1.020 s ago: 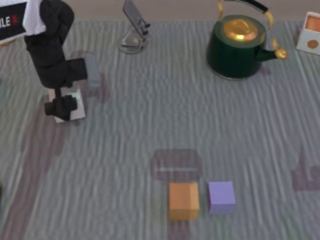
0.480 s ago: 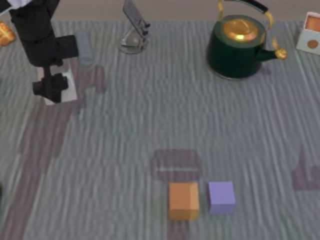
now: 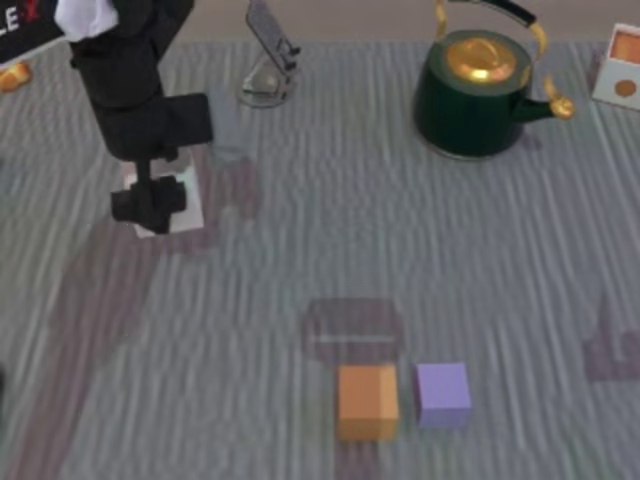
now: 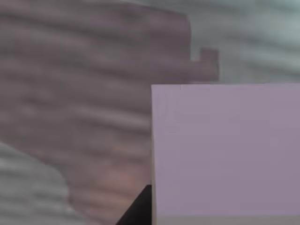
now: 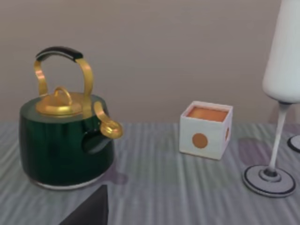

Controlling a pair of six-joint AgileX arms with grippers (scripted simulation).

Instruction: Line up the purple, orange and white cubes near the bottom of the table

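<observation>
My left gripper [image 3: 150, 203] is shut on the white cube [image 3: 192, 195] at the table's [image 3: 330, 230] far left, and the cube seems to be off the surface, its shadow lying beside it. In the left wrist view the white cube [image 4: 225, 150] fills much of the picture, with one dark fingertip [image 4: 140, 208] against its side. The orange cube [image 3: 367, 401] and the purple cube [image 3: 443, 394] sit side by side near the bottom edge, a narrow gap between them. My right arm is outside the top view; only one dark fingertip [image 5: 91, 211] shows in its wrist view.
A dark green kettle [image 3: 480, 90] with gold trim stands at the back right, beside a white box with an orange face [image 3: 622, 65]. A phone stand [image 3: 270, 60] is at the back centre. A white stemmed lamp-like object [image 5: 281, 93] stands near the box.
My left arm, holding the white cube, first swung up and to the left, then came back right and slightly down. The orange and purple cubes have not moved.
</observation>
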